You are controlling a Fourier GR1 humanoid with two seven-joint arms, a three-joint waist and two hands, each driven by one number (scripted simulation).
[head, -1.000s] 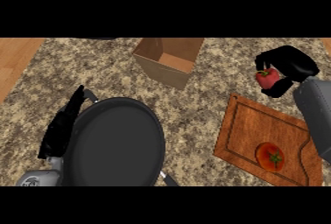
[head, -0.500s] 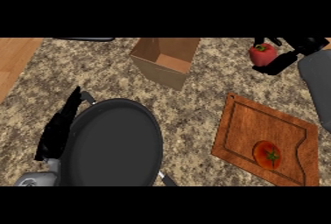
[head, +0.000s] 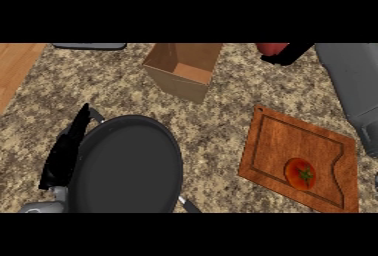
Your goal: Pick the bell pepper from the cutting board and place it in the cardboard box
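Note:
The red bell pepper (head: pixel 272 48) is at the view's top edge, only its lower part showing, up in the air to the right of the cardboard box (head: pixel 182 70). My right hand (head: pixel 291 53) is curled round it, the grey forearm running down the right side. The box lies open on the counter at top centre, its inside bare. The wooden cutting board (head: pixel 294 145) sits at lower right and carries a red tomato (head: pixel 300 173). My left hand (head: pixel 64 150) rests with straight fingers along the left rim of the pan.
A large black pan (head: pixel 127 167) fills the lower left of the stone counter. A grey object (head: pixel 88 46) shows at the top left edge. A wooden strip (head: pixel 15 62) runs along the counter's left side.
My right hand has carried the bell pepper up and away from the cutting board, toward the view's top edge and a little left, nearer the box. The left hand has stayed still.

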